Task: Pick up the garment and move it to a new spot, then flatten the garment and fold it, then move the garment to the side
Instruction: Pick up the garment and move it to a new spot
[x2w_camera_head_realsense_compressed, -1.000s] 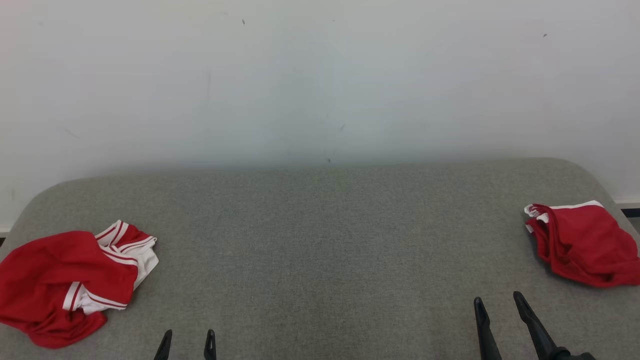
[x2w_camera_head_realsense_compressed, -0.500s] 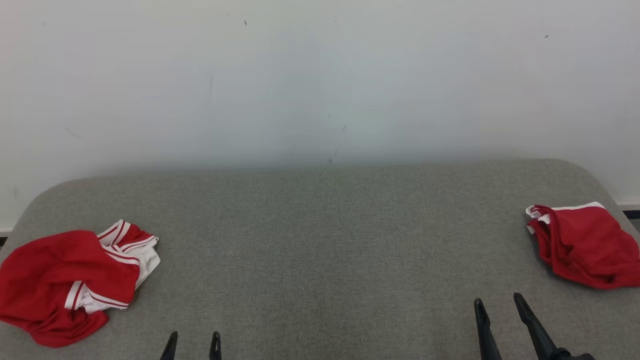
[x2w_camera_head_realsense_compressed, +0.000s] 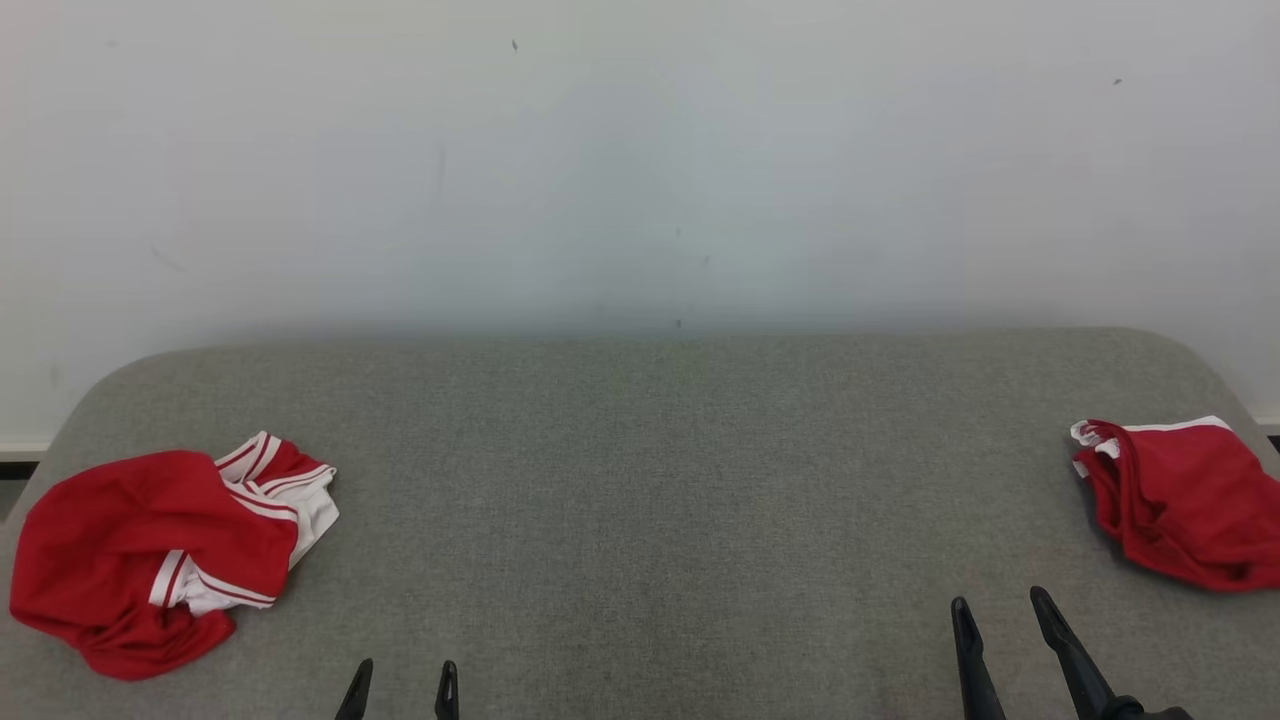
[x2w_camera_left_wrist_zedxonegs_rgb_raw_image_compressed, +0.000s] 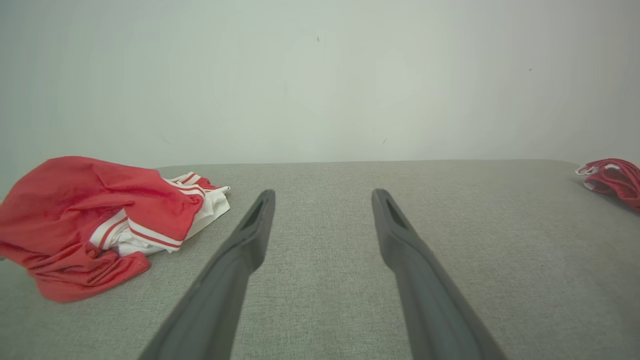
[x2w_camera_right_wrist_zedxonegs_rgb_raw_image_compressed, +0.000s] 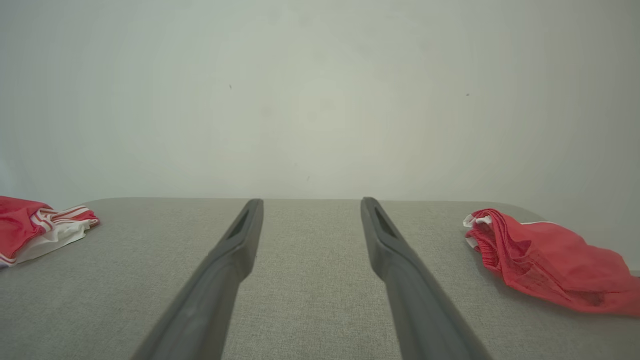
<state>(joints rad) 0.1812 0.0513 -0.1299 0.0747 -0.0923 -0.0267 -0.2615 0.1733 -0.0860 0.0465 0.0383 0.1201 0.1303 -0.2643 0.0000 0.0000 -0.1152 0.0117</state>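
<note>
Far left of bench (x2w_camera_head_realsense_compressed: 650, 480): red-and-white striped garment (x2w_camera_head_realsense_compressed: 130, 550), crumpled heap, nothing gripping it. Next, left jaws: low in head view, spread wide, empty, over bare bench near that heap. Then right jaws: likewise wide apart, empty. Far right: white-trimmed red garment (x2w_camera_head_realsense_compressed: 1190, 510), bunched, cut off by head-view edge. Judgement: task at start; pick-up, flattening, folding, moving aside all left. Which garment is target: cannot tell. Garment type hidden in folds.
</note>
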